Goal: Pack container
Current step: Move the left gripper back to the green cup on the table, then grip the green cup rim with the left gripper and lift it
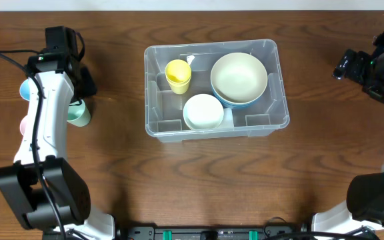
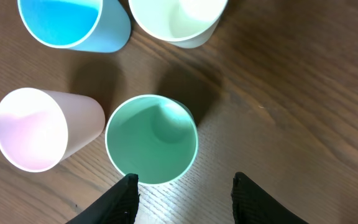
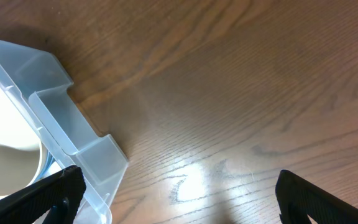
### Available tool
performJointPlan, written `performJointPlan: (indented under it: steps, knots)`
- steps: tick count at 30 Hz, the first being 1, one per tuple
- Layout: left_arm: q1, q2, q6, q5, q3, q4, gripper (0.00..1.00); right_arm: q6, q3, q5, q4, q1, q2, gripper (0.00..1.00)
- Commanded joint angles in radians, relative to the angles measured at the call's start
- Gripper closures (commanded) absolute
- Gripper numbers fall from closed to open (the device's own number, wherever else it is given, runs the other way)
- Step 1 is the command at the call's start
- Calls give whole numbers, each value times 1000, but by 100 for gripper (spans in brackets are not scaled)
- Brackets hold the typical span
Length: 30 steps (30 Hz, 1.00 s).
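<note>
Bottom of left wrist view: left gripper (image 2: pixel 184 185) parted, holding nothing. Just above: green cup (image 2: pixel 151 140); pink cup (image 2: pixel 33 127) at left. Right gripper (image 3: pixel 179 180) spread wide, empty. Container (image 1: pixel 212 45) mid-frame overhead, holding cream bowl (image 1: pixel 239 77) and yellow cup (image 1: pixel 178 75).

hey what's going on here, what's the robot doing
Two robot arms are packing a clear plastic container. It already holds a yellow cup, a cream bowl sitting in a blue bowl, and a smaller pale bowl. The left gripper hovers open at a green cup, holding nothing. The right gripper is wide open over the table beside the container.
</note>
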Motion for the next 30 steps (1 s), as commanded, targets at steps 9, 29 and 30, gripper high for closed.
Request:
performJointPlan:
  steps: [9,29,30]
  knots:
    - [7,102,-11,-14,-13,-3,55,11,12,0,-1,-1,-6,1]
    - [7,198,-23,-4,-35,1,65,11,12,0,-1,-1,-6,1]
    - [7,198,-23,-4,-35,0,65,11,12,0,-1,-1,-6,1]
